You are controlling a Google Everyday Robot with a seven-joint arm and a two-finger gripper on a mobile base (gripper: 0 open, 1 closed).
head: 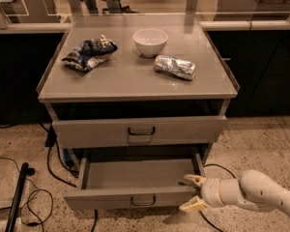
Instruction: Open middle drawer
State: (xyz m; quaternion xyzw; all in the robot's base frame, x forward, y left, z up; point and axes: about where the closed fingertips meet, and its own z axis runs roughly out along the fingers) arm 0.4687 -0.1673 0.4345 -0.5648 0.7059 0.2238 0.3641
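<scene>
Here, the middle drawer (135, 178) stands pulled out below the counter (135, 83), its plain grey inside exposed and its dark loop handle (143, 200) centred on the front. The gripper (188, 193) sits at the right end of that front, fingers spread: one tip over the top edge, the other lower, beside the face. Whether they touch cannot be told. The upper drawer (183, 129) sits nearly flush. On the counter lie a white bowl (150, 41), a blue bag (89, 53) and a silvery packet (175, 66), set apart.
</scene>
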